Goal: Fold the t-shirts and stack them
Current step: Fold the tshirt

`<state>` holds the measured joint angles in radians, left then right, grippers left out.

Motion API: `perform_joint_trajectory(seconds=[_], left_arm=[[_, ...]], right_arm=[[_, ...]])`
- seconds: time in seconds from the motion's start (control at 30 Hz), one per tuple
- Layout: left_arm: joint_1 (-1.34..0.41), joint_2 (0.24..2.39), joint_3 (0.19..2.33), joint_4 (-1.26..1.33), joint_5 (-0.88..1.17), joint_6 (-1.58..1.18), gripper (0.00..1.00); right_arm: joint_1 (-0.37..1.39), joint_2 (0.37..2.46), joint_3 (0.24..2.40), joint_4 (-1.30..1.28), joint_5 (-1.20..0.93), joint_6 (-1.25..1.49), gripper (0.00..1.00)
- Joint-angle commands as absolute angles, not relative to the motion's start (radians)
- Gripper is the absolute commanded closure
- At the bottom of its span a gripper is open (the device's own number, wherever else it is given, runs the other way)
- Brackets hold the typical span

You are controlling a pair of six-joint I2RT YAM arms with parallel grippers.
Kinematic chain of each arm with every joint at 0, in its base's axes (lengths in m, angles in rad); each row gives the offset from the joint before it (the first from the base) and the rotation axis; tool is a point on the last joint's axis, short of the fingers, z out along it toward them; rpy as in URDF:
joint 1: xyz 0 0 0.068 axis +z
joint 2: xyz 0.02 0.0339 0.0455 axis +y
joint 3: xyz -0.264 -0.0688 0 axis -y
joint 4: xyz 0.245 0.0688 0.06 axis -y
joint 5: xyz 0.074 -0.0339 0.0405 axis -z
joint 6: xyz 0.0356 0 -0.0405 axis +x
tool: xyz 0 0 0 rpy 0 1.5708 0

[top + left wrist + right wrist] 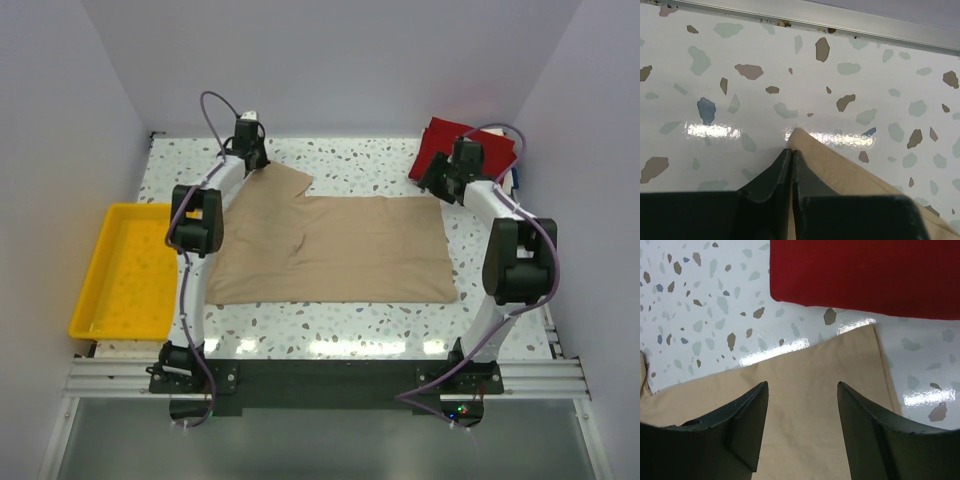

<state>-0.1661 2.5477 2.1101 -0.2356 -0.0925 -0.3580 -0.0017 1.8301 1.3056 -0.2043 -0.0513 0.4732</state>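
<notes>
The tan t-shirt [340, 250] lies spread flat in the middle of the table. My left gripper [256, 160] is at its far left corner and is shut on the hemmed tip of the cloth [840, 170], with the fingertips [785, 165] closed together. My right gripper [436, 180] is open just above the shirt's far right corner [805, 440], with cloth showing between the fingers. The dark red t-shirt [440, 138] lies folded at the back right, just beyond that corner [865, 275]. The orange t-shirt is out of view.
A yellow plastic tray [88, 300] sits on the table's left end. A metal rail [840, 25] runs along the table's far edge, close in front of my left gripper. White walls enclose the back and sides.
</notes>
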Motion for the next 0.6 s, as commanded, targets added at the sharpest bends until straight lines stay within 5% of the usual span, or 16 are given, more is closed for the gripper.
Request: perform_joint_trajectory(seconds=[0.0,0.07,0.57], left_arm=[[-0.170,2.497,2.059,-0.196,-0.075,-0.362,0.93],[-0.167,2.477,2.043,-0.184,-0.063,-0.371,1.00],[-0.153,2.376,1.947,-0.084,-0.011,-0.411,1.00]], right_arm=[[-0.041,1.879,1.356,-0.210,-0.061,0.445,0.39],[-0.064,1.904,1.380,-0.219,-0.080,0.440,0.39],[-0.112,2.085,1.486,-0.235,-0.064,0.425,0.51]])
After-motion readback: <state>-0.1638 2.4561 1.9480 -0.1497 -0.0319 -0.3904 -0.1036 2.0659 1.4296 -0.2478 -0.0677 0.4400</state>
